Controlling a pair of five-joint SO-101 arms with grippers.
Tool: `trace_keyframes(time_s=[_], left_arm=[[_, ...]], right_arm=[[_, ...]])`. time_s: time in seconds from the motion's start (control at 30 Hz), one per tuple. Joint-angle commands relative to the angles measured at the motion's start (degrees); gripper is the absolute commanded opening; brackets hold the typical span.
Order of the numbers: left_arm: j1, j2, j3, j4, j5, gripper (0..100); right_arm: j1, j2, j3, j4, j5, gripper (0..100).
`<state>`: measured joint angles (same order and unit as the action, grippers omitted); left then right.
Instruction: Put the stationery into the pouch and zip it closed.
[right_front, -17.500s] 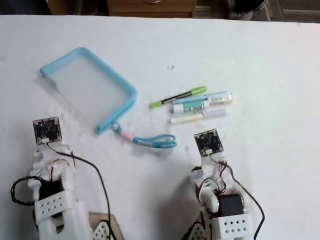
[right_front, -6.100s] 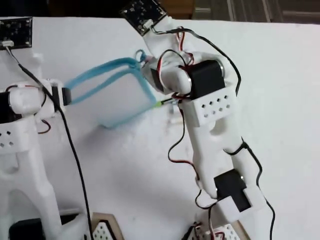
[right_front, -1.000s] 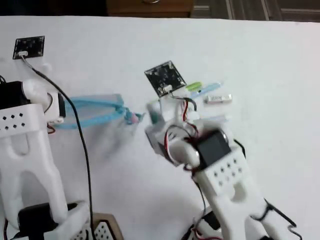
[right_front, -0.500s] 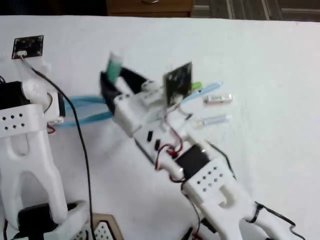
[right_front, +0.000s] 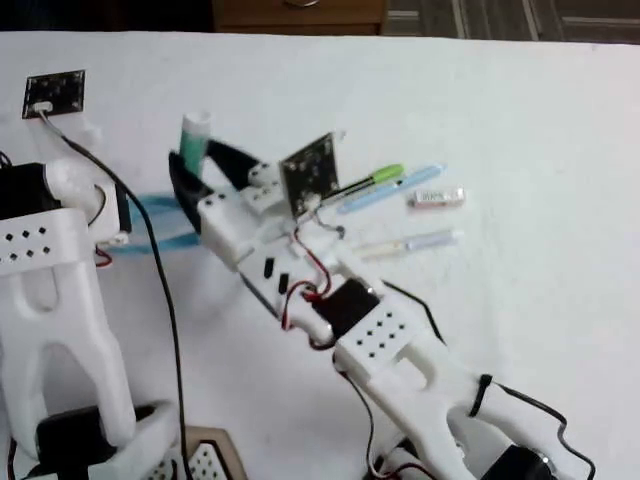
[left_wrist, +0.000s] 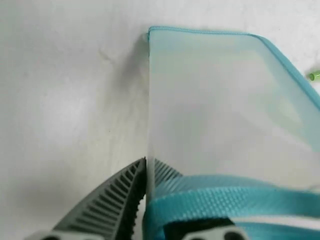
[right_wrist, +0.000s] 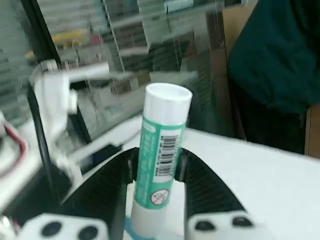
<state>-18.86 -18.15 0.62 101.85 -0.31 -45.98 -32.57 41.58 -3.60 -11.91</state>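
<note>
One glue stick (right_wrist: 162, 145) is riding upright in the clamped jaws of the right gripper (right_wrist: 156, 170), near the blue-edged pouch (left_wrist: 220, 110) at nine o'clock on the table (right_front: 520, 120), whose rim the left gripper (left_wrist: 147, 167) is pinching tight. A green pen (right_front: 372, 180), blue pen (right_front: 390, 190), pale marker (right_front: 410, 243) and small white piece (right_front: 435, 197) are waiting at the right gripper's three o'clock. Packing is apparently only beginning, and the zipping is not yet done.

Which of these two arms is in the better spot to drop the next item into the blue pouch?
Right, probably. The right gripper is shut on the glue stick and hangs near the pouch, while the left gripper is shut on the pouch's edge, so it is busy.
</note>
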Motion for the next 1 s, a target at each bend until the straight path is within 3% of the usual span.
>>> trace_keyframes(time_s=[0.0,0.1,0.2,0.33,0.53,0.97], left_arm=[[-0.2,-0.9,-0.4,-0.6,0.6,2],[-0.4,1.5,-1.0,-0.9,0.6,2],[-0.4,5.2,-2.4,0.2,0.7,2],[-0.5,8.2,-4.5,0.4,0.7,2],[-0.2,8.8,-6.4,0.4,2.0,2],[-0.1,8.9,-6.3,0.4,2.0,2]], right_arm=[[1.4,-0.4,-9.5,5.1,0.7,1.7],[-3.0,-2.6,-15.2,16.6,0.8,1.7],[-6.6,-3.9,-14.8,20.4,0.9,1.7],[-6.4,-3.6,-7.5,17.3,0.6,1.7],[-4.0,-2.0,1.8,4.1,0.9,1.7],[-0.3,14.9,-11.9,1.1,1.0,1.9]])
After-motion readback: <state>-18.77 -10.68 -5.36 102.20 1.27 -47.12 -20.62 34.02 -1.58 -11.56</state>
